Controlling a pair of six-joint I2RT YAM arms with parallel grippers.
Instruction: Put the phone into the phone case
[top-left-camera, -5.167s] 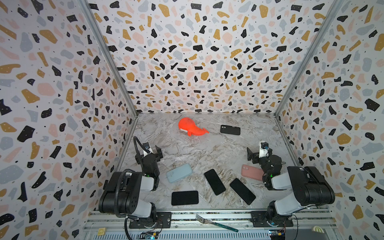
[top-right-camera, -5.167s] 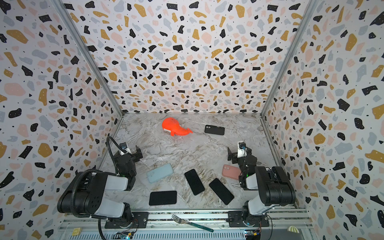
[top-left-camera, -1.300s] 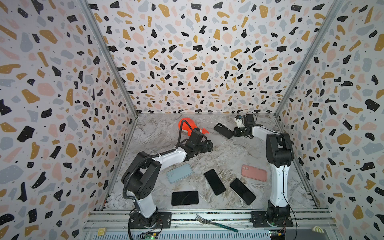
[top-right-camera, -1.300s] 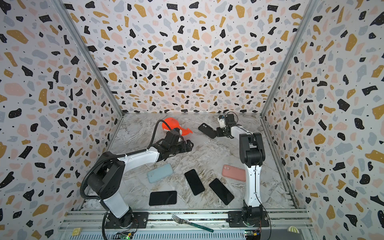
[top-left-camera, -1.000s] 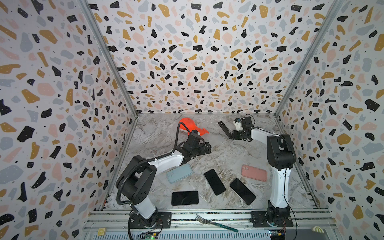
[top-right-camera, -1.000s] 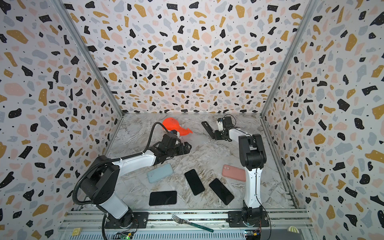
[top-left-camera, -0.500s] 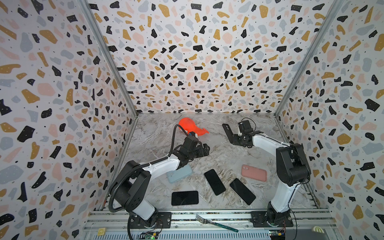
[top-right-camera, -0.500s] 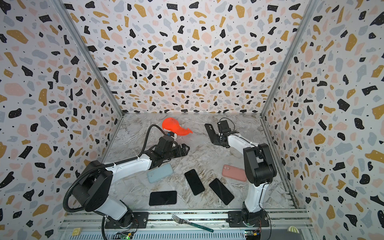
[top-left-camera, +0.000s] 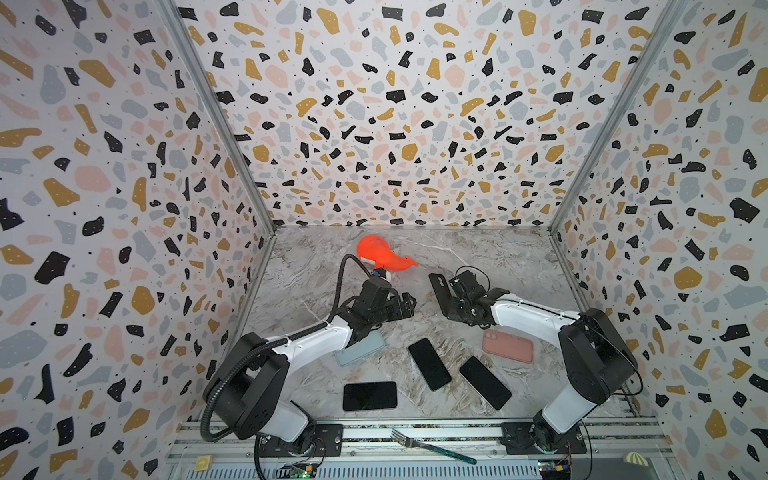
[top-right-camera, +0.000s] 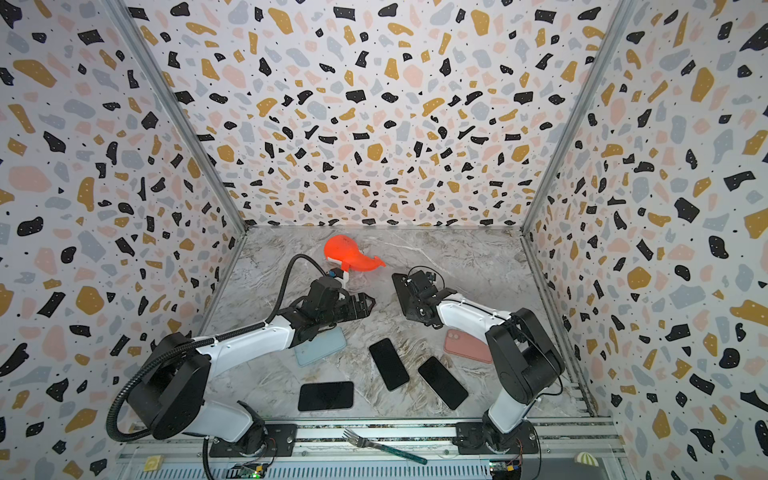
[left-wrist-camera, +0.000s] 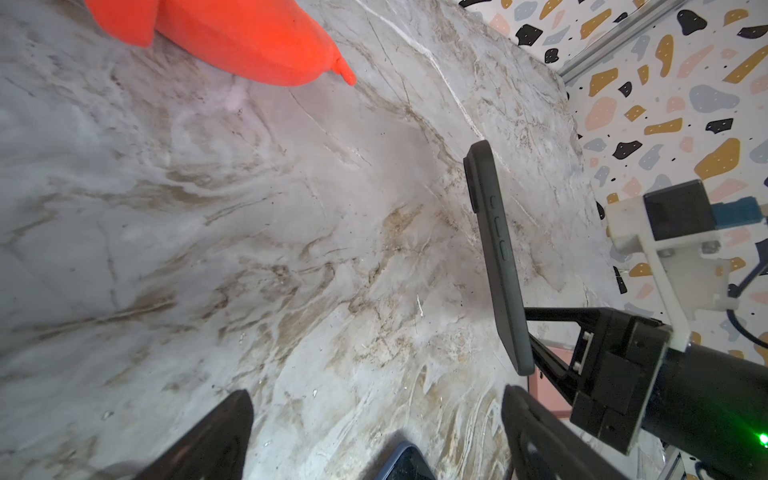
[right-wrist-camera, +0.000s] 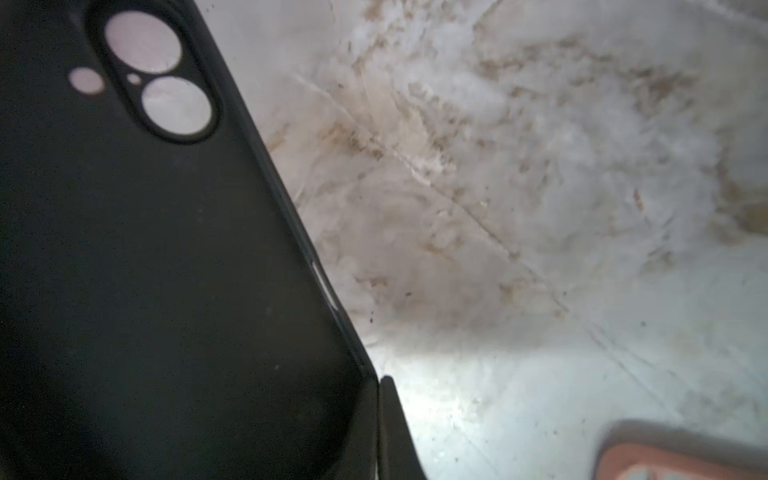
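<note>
In a top view, the empty, wide-open left claw faces the case from its 9 o'clock, long axis 11-to-5, pinched at its 5 o'clock end by the right claw.

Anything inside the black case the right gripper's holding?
No phone: the black case shows a bare inner face in the right wrist view, table visible through its camera holes. The end pinched in the right gripper is at the bottom of that view.

Walls: multicoloured terrazzo speckle; table: veined grey marble; toy orange; phone case black; second case pink; third case seemingly pale blue.
</note>
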